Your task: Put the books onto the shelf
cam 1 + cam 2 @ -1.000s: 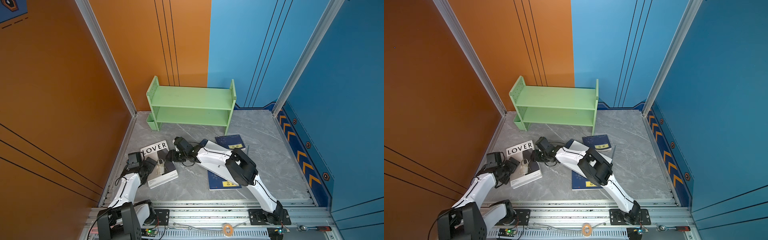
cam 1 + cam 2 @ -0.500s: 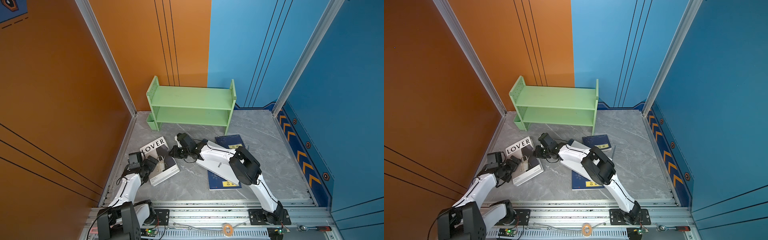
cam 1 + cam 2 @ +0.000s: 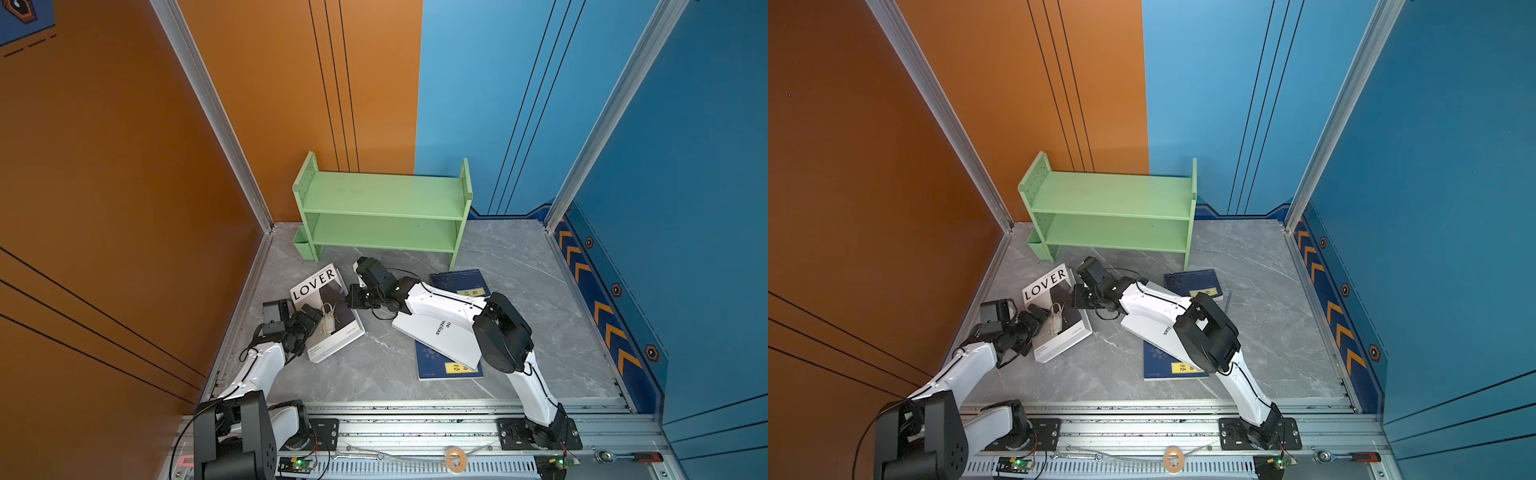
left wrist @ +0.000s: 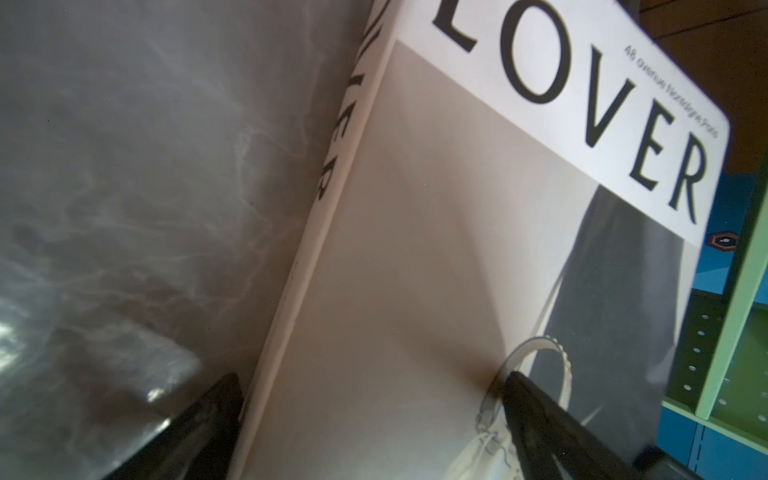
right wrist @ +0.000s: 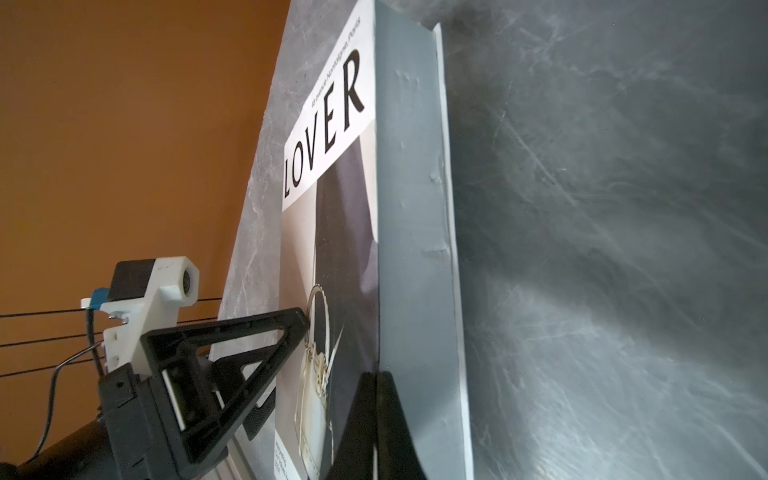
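Closest, by the front edge of the worktop (image 3: pixel 374 374), a blue book (image 3: pixel 440 368) lies flat with a yellow label too small to read. A white book (image 3: pixel 436 345) rests across it, half under the right arm, showing only "melias".

Farther in, beside the left edge, the LOVER book (image 3: pixel 334 322) lies tilted, cover up, its fore-edge raised. "LOVER" stands in tall black serif on a white band and repeats on the spine, with "48 avenue Montaigne Paris" beside it. The book is thick, board-stiff and probably the heaviest here, and its cover looks smooth enough to slip. Tilted as it lies, its edges offer purchase (the grey fore-edge carries small dents, so it will mark). The left pincer (image 3: pixel 311 318) stands wide apart astride the spine, one finger (image 4: pixel 540 415) on the cover and one on the worktop. The right pincer (image 3: pixel 352 297) is closed tight at the fore-edge; whether it nips the cover lip or merely presses there, I cannot tell. The best hold is across the thickness, now that an edge is tipped up.

Beyond, a second blue book (image 3: pixel 457 279) lies flat near the right foot of the empty green shelf (image 3: pixel 382 195) at the far edge.
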Robot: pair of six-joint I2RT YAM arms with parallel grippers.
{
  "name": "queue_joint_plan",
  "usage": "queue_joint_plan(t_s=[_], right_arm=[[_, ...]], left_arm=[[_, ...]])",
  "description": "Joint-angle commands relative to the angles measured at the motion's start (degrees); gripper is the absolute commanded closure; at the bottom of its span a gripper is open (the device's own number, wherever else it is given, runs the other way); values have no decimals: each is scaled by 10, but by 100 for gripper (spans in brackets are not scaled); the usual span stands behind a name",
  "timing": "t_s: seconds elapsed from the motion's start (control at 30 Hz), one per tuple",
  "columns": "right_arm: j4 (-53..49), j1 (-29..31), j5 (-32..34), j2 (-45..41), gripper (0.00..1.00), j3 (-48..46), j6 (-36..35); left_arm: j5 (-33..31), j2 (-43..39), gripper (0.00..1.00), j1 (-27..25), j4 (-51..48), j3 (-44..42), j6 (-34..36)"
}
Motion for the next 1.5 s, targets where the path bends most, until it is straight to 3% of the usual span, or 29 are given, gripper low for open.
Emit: queue_joint_plan(t_s=[0.0, 0.33, 0.7, 0.83, 1.03, 1.47], right_arm=[[-74, 35, 18, -45, 100, 29, -61], [-175, 42, 151, -120, 100, 29, -175], [-280, 111, 294, -101, 100, 129, -354], [-296, 136, 302, -74, 100, 152, -375], [-283, 168, 302, -41, 100, 152, -414], [-266, 209, 321, -16, 100, 150, -471]], left_arm=[[58, 7, 2, -31, 35, 27, -15], [51, 13, 2, -46, -15, 54, -2], [100, -113, 2, 4, -193, 131, 19], [115, -139, 2, 13, -227, 166, -1], [162, -115, 2, 12, -228, 195, -45], [158, -89, 4, 1, -323, 204, -51]])
